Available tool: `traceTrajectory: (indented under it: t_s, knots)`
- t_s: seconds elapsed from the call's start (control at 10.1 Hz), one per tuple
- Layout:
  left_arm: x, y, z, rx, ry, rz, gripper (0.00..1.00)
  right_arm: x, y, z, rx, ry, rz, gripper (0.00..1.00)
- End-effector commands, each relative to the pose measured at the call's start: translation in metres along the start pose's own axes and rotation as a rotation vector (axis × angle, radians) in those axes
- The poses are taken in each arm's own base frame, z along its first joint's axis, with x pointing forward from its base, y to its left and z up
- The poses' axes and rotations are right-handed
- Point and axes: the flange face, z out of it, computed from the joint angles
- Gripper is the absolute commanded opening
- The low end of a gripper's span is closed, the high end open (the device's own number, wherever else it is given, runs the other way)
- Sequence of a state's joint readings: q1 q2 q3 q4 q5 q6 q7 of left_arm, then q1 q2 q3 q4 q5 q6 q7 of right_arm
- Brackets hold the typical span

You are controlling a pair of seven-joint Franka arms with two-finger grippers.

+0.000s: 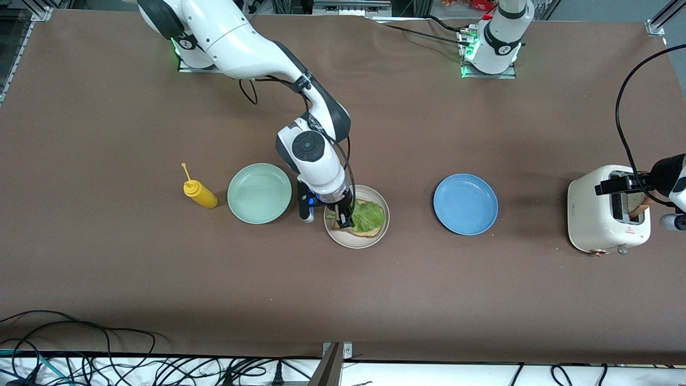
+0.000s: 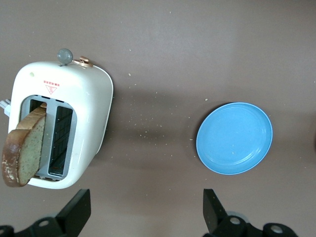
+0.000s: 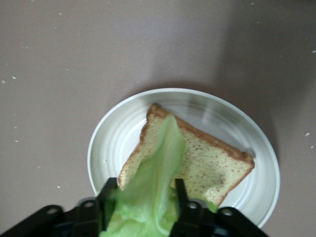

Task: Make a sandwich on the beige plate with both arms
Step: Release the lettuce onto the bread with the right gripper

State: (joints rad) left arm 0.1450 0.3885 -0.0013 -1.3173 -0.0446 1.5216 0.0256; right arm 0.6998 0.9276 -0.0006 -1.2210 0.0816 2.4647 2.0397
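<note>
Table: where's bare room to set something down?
Free: the gap between the beige plate and blue plate, between blue plate and toaster, and the strip nearer the camera. Crowded: mustard bottle, green plate and beige plate sit close, right gripper over the lettuce.

Brown table surface fills the shot, crumbs scattered across it; black cables tangle along its near edge, and metal framing runs at the corners.

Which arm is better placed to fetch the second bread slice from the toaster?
The left: its open gripper hangs over the toaster, where the slice stands. The right gripper is over the beige plate with lettuce between its fingers.
</note>
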Motion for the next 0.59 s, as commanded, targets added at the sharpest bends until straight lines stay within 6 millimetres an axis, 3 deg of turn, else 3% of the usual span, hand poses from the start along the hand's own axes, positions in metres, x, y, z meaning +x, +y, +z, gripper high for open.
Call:
traceTrajectory:
  t_s: [0.0,0.3,0.49]
  knots:
    - [-0.003,-0.001,-0.003,0.011,0.000,0.015,1.00,-0.001,-0.009,-0.010,0.012,-0.001,0.005,1.00]
    - [-0.003,-0.001,-0.003,0.011,0.000,0.015,1.00,0.009,-0.021,-0.041,-0.026,0.056,-0.050,1.00]
    - [-0.003,-0.001,-0.003,0.011,0.000,0.015,1.00,0.018,-0.022,-0.063,-0.093,0.133,-0.222,1.00]
